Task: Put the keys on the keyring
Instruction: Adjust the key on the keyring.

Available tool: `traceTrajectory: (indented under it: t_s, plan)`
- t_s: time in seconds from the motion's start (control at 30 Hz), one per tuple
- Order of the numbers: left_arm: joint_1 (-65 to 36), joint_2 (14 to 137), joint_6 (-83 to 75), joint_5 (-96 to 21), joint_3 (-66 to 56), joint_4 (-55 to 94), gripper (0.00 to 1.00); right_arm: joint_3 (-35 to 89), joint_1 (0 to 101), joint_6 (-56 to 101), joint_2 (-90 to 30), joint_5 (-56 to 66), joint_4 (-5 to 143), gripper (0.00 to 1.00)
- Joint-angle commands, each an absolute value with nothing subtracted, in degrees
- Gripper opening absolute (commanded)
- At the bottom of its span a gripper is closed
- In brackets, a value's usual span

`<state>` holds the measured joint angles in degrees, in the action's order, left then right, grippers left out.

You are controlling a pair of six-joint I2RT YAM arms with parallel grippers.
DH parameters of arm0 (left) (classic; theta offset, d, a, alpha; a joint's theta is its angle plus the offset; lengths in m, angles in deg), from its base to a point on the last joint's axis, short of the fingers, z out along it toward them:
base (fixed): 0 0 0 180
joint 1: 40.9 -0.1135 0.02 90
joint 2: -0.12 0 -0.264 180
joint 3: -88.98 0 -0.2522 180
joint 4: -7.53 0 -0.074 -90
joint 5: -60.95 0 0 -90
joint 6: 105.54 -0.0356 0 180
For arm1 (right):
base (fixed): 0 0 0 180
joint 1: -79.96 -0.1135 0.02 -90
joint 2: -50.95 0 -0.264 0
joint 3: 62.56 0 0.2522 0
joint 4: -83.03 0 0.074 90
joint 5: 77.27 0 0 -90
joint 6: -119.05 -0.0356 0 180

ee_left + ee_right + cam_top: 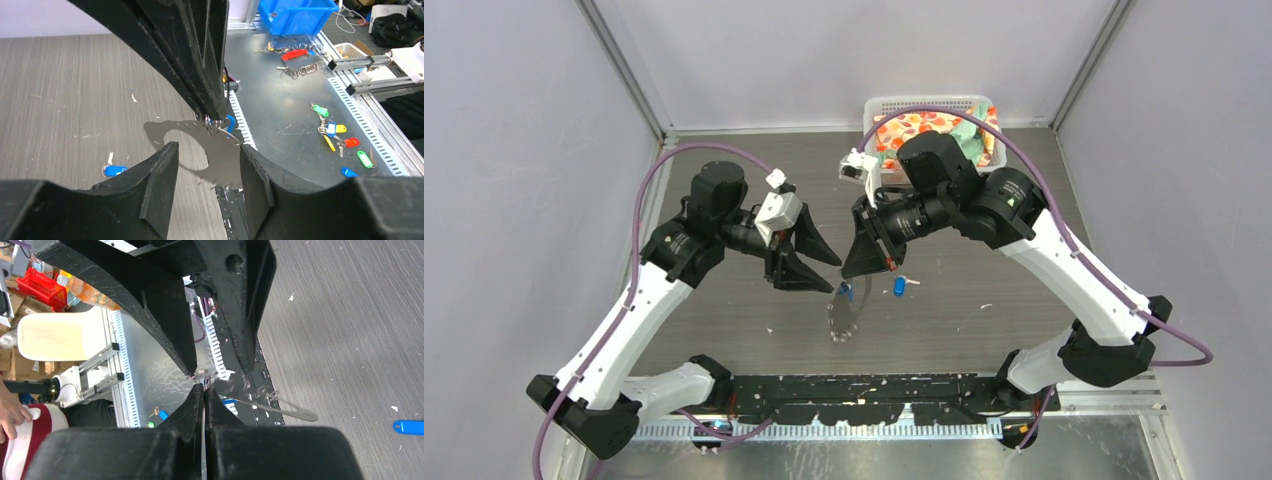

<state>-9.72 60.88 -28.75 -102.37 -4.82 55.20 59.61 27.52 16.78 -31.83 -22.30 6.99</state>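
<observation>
The keyring (pixel 844 318) is a thin grey toothed loop held up on edge over the table's middle, seen broadside in the left wrist view (pixel 222 152) and edge-on in the right wrist view (pixel 280 408). My right gripper (pixel 852 272) is shut on its top edge (pixel 204 389). One of the blue-headed keys (pixel 229 122) hangs by a small ring right at that grip. The other key (pixel 899 286) lies loose on the table (pixel 115 170). My left gripper (pixel 835 275) is open just left of the keyring, its fingers (pixel 160 185) apart with nothing between them.
A white basket (pixel 879 105) holding patterned cloth stands at the back right. A black rail (pixel 864 385) runs along the near edge. Beyond it a metal shelf carries coloured key tags (pixel 332 130) and a blue bin (pixel 295 15).
</observation>
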Motion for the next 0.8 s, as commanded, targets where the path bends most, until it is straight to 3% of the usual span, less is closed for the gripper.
traceTrajectory:
  t_s: [0.0,0.27,0.53,0.77]
  plan:
    - [-9.3,61.2,-31.9,-101.4,-1.6,57.8,0.52,62.6,27.2,17.4,-32.2,-25.2,7.0,0.01]
    - [-8.7,62.1,-31.1,-103.9,0.3,57.8,0.38,64.7,26.7,18.3,-33.8,-25.3,5.4,0.01]
    - [-8.3,62.2,-32.2,-104.8,0.0,59.7,0.11,65.4,26.7,18.6,-34.3,-25.1,5.6,0.01]
    - [-8.1,62.6,-34.4,-104.3,0.4,61.8,0.00,66.9,26.4,18.6,-35.5,-26.2,5.4,0.01]
